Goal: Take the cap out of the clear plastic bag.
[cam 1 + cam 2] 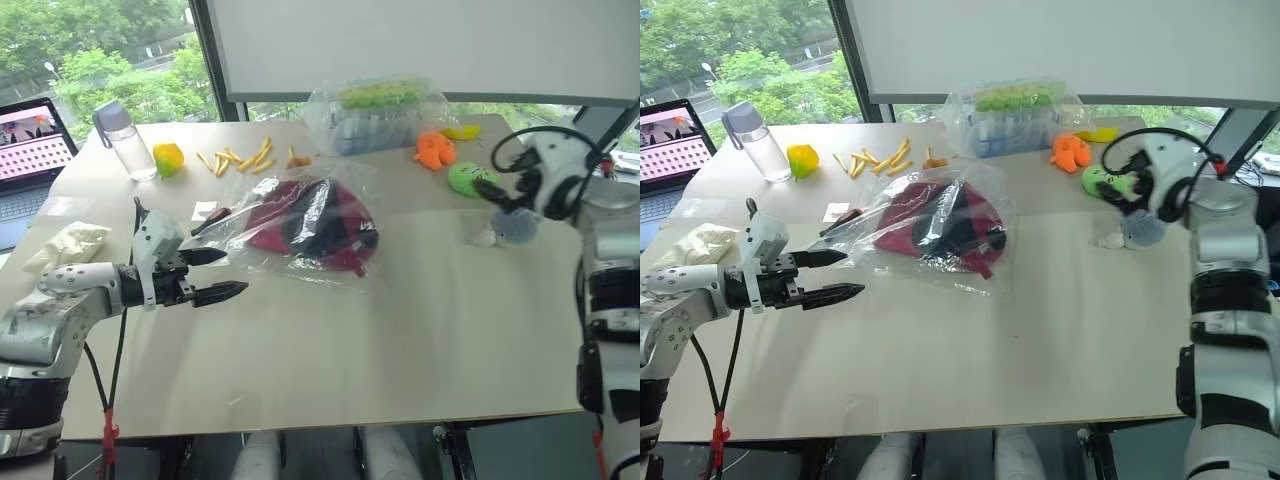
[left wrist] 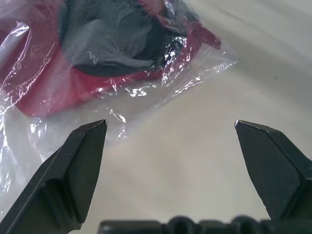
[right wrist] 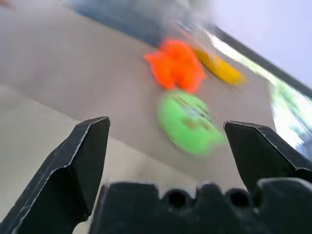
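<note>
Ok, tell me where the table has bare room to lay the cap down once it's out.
The widest bare stretch is the near half of the table, in front of the clear plastic bag with the cap inside. Another lies between the bag and the grey plush. The far edge is crowded: bottle, yellow sticks, bagged tray, orange plush, green plush.

laptop (image 1: pixel 30 160) cut off at frame edge, orange toy (image 3: pixel 176 65) blurred
</note>
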`<state>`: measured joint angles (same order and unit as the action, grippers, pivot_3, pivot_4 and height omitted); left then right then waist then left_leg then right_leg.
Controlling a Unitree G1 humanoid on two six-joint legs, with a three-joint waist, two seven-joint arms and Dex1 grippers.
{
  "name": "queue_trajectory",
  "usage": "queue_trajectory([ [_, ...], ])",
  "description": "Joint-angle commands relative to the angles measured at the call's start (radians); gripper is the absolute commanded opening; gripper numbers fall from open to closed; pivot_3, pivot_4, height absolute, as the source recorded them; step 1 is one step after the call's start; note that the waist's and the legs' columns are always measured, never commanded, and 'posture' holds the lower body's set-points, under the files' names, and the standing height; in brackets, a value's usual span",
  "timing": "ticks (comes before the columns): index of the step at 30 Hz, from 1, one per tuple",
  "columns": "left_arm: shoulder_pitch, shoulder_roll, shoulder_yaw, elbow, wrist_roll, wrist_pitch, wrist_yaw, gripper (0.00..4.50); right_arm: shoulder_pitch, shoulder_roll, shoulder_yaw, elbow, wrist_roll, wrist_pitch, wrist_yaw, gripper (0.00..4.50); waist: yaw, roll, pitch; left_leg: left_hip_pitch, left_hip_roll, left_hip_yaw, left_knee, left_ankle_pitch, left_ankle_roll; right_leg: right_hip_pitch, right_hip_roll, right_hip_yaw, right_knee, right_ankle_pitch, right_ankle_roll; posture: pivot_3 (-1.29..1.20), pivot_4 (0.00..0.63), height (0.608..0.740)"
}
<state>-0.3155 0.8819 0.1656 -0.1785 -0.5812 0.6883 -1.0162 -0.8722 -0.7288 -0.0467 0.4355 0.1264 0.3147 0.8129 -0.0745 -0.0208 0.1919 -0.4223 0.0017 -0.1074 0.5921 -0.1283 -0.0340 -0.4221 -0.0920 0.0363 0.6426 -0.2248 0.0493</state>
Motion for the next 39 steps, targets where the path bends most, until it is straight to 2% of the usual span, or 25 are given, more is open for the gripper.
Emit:
queue_trajectory([
  [1, -0.027, -0.001, 0.029, 0.023, 0.025, -0.04, 0.03, 4.5, 0.095, 0.082, 0.034, -0.392, 0.23, 0.144, 0.147, 4.43, 0.005, 0.0, 0.0, 0.0, 0.0, 0.0, 0.0, 0.0, 0.0, 0.0, 0.0, 0.0, 0.0, 0.0, 0.0, 0.0, 0.15, 0.74],
  [3, -0.023, -0.003, 0.032, 0.036, 0.034, -0.051, 0.034, 4.5, 0.126, 0.121, 0.048, -0.465, 0.279, 0.214, 0.154, 4.43, 0.007, 0.0, 0.0, 0.0, 0.0, 0.0, 0.001, 0.0, 0.0, 0.0, 0.0, 0.0, 0.001, 0.0, 0.0, 0.0, 0.15, 0.74],
  [6, -0.012, -0.004, 0.036, 0.063, 0.066, -0.064, 0.066, 4.5, 0.165, 0.166, 0.102, -0.52, 0.277, 0.223, 0.149, 4.43, 0.015, -0.001, 0.0, -0.001, 0.0, 0.0, 0.002, 0.0, 0.0, 0.001, 0.0, 0.0, 0.0, 0.001, 0.001, 0.0, 0.15, 0.74],
  [9, -0.077, -0.056, 0.074, 0.18, 0.112, -0.116, 0.182, 4.5, 0.189, 0.239, 0.148, -0.589, 0.304, 0.25, 0.134, 4.43, 0.027, -0.001, 0.0, -0.001, 0.0, 0.0, 0.004, 0.0, 0.0, 0.001, 0.0, 0.0, 0.0, 0.001, 0.001, 0.0, 0.15, 0.74],
  [14, -0.26, -0.102, 0.08, 0.508, 0.215, -0.244, 0.315, 4.5, 0.197, 0.31, 0.185, -0.629, 0.3, 0.259, 0.084, 4.43, 0.034, -0.002, 0.0, -0.001, 0.0, 0.0, 0.006, 0.0, 0.0, 0.0, 0.001, 0.0, 0.002, 0.002, 0.001, 0.0, 0.15, 0.74],
  [23, -0.699, -0.249, -0.049, 1.204, 0.423, -0.649, 0.331, 4.5, 0.242, 0.38, 0.224, -0.722, 0.291, 0.3, -0.024, 4.43, 0.05, -0.004, -0.001, -0.004, -0.001, 0.0, 0.008, 0.0, -0.001, 0.0, 0.0, -0.001, 0.0, 0.004, 0.004, 0.0, 0.15, 0.74],
  [26, -0.759, -0.279, -0.085, 1.369, 0.498, -0.741, 0.364, 4.5, 0.257, 0.372, 0.217, -0.754, 0.288, 0.316, -0.052, 4.43, 0.05, -0.004, -0.001, -0.004, -0.001, 0.0, 0.008, 0.0, -0.001, 0.0, 0.0, -0.001, 0.0, 0.004, 0.004, 0.0, 0.15, 0.74],
  [32, -0.781, -0.334, -0.084, 1.501, 0.552, -0.783, 0.377, 4.5, 0.314, 0.304, 0.175, -0.851, 0.3, 0.371, -0.098, 4.43, 0.037, -0.004, -0.001, -0.004, -0.002, 0.0, 0.008, 0.0, -0.001, 0.0, 0.0, 0.0, 0.0, 0.004, 0.004, 0.0, 0.15, 0.74],
  [39, -0.738, -0.352, -0.044, 1.54, 0.578, -0.724, 0.509, 4.5, 0.338, 0.276, 0.116, -0.922, 0.334, 0.444, -0.156, 4.43, 0.029, -0.005, -0.001, -0.004, -0.001, 0.0, 0.009, 0.0, -0.001, 0.0, 0.0, 0.0, 0.0, 0.004, 0.005, 0.0, 0.15, 0.74],
])
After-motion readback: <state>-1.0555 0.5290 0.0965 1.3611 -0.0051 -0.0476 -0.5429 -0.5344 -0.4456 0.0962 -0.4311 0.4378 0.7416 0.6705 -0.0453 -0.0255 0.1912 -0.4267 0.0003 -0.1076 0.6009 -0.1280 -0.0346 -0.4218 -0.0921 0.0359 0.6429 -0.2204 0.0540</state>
